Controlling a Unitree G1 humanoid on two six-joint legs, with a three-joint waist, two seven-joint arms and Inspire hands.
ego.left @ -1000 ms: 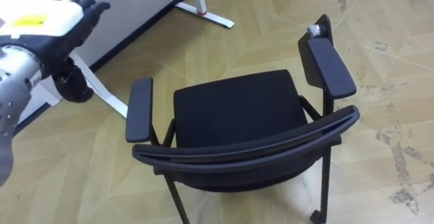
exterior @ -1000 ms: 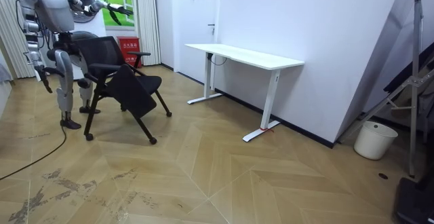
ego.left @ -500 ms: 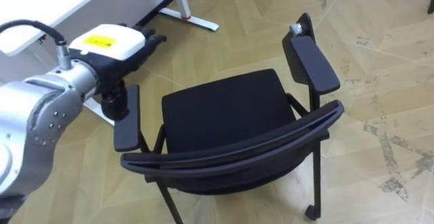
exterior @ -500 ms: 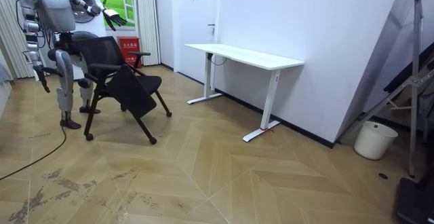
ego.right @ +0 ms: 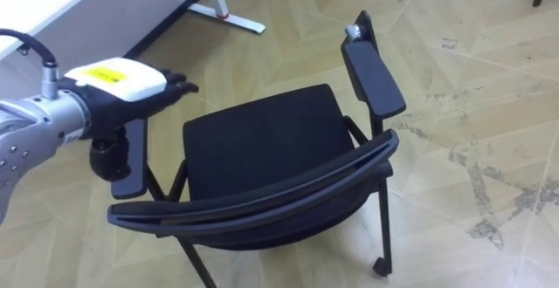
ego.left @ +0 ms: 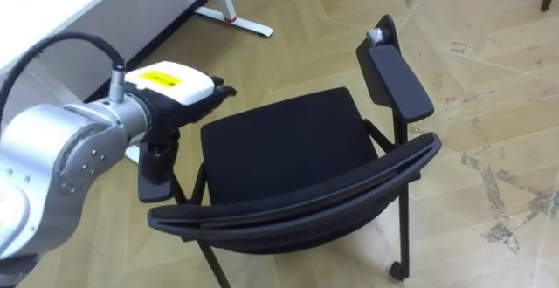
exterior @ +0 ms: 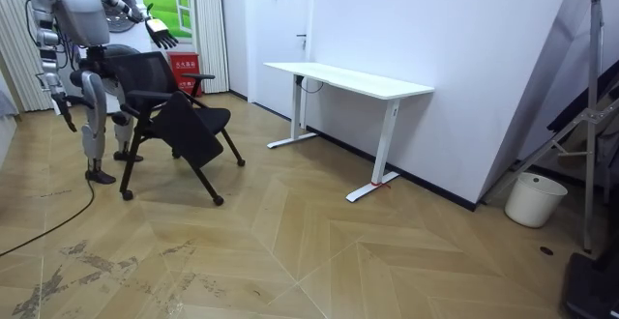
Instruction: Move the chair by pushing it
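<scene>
One empty left robot hand (ego.left: 175, 87), fingers straight, hovers over the armrest (ego.left: 155, 173) of the chair (ego.left: 279, 144). We judge contact, then pushing, comes next.

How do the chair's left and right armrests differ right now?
The left armrest is partly hidden at its far end under the open left hand; the right armrest is free and shows whole. The right armrest has a small pale piece at its far end; the hand hides whether the left armrest has one. Both are flat black pads.
</scene>
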